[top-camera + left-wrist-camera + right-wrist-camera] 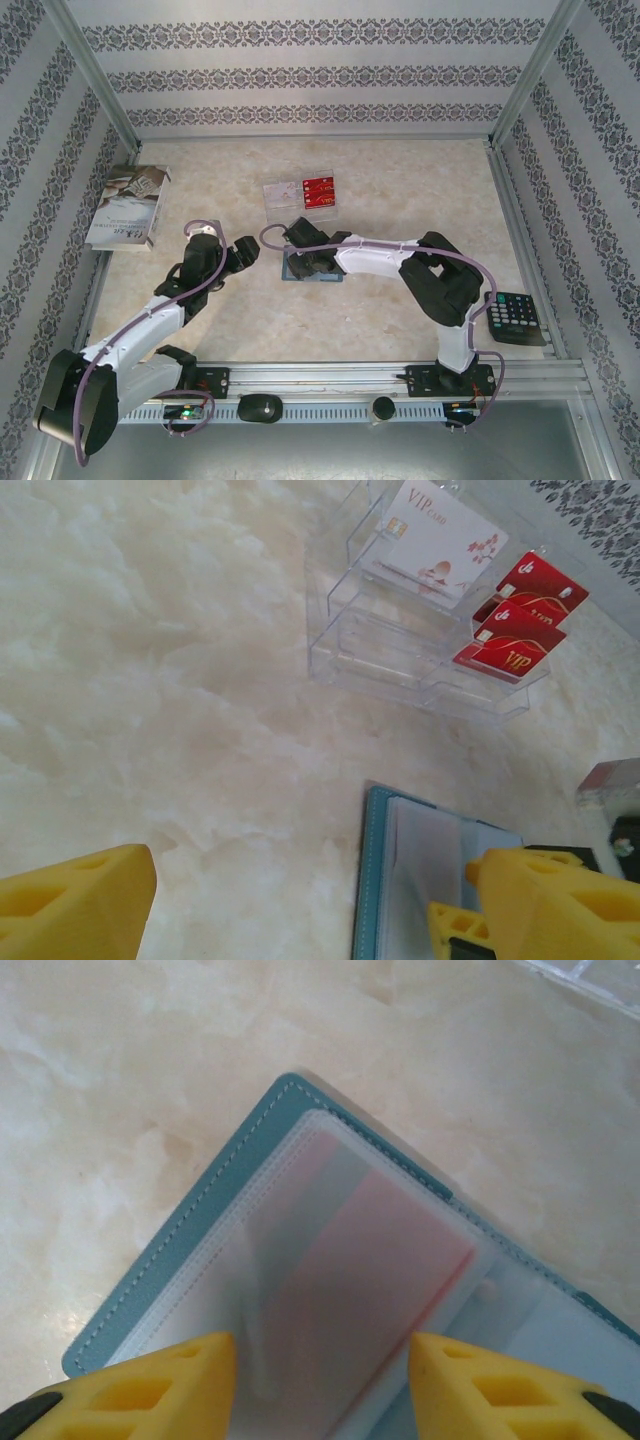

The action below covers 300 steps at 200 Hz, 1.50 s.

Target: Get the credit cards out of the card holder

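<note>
The teal card holder (170, 1260) lies open on the table, its frosted sleeves facing up. A red credit card (400, 1260) shows faintly through the top sleeve. My right gripper (322, 1390) hovers just over that sleeve, open, its yellow fingers on either side of the card. My left gripper (310, 910) is open just left of the holder (385, 880), with nothing between its fingers. From above, the holder (330, 275) lies under the right gripper (300, 263), and the left gripper (240, 255) is beside it. Red cards (515, 630) and a white VIP card (435, 535) rest in a clear tray.
The clear plastic tray (272, 208) stands behind the holder. A white booklet (128, 205) lies at the far left by the wall. A black calculator (512, 318) sits at the right edge. Metal frame rails border the table.
</note>
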Available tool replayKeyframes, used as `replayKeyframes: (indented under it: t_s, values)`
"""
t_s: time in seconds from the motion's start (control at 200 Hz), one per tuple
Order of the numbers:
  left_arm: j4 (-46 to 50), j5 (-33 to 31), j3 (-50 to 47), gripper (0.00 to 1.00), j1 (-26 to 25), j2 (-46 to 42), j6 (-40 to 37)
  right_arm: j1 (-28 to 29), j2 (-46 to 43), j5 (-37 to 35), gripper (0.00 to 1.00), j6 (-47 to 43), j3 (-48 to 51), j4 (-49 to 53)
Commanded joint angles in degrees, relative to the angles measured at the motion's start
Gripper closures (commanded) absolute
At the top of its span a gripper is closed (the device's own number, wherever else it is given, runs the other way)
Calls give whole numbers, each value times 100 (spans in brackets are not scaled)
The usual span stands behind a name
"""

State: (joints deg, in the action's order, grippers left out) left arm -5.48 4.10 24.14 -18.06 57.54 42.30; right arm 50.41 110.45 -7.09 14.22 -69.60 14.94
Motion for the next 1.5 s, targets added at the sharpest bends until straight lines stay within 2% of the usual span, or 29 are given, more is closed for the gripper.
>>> replayKeyframes:
  t_s: [0.0,0.085,0.145,0.18,0.315,0.435,0.675,0.899,1.004,1.189,1.294,1.389,1.494]
  values:
    - [-193,-1,11,16,-64,-121,-82,87,226,-466,50,-230,-255,426]
    - [-185,37,24,16,-64,-113,-120,130,463,-584,50,-245,-348,597]
    - [-205,99,36,16,-72,-95,-178,168,547,-617,54,-222,-298,593]
    - [-181,109,47,16,-70,-81,-189,182,572,-613,59,-190,-253,566]
    - [-228,198,45,17,-142,15,-261,175,422,-495,87,-112,6,276]
    - [-312,264,125,21,-343,280,-390,104,146,-114,100,-139,264,-167]
    - [-655,239,207,38,-932,1057,-412,-355,-557,1304,100,317,1068,-1406]
    - [-258,-65,726,39,-1526,2198,-524,-516,-731,1825,100,756,1476,-1966]
    - [-52,-321,880,40,-1553,2547,-396,-602,-779,2036,100,956,1684,-2296]
    - [22,-417,1039,41,-1556,3041,-271,-647,-841,2116,100,1050,1827,-2489]
    - [46,-314,1189,40,-1577,3357,-307,-646,-882,2075,91,1129,1852,-2514]
    - [104,-287,1287,40,-1586,3532,-302,-640,-1067,1755,66,1303,1947,-2491]
    - [139,-261,1314,40,-1586,3580,-324,-616,-1367,1039,56,1302,1956,-2110]
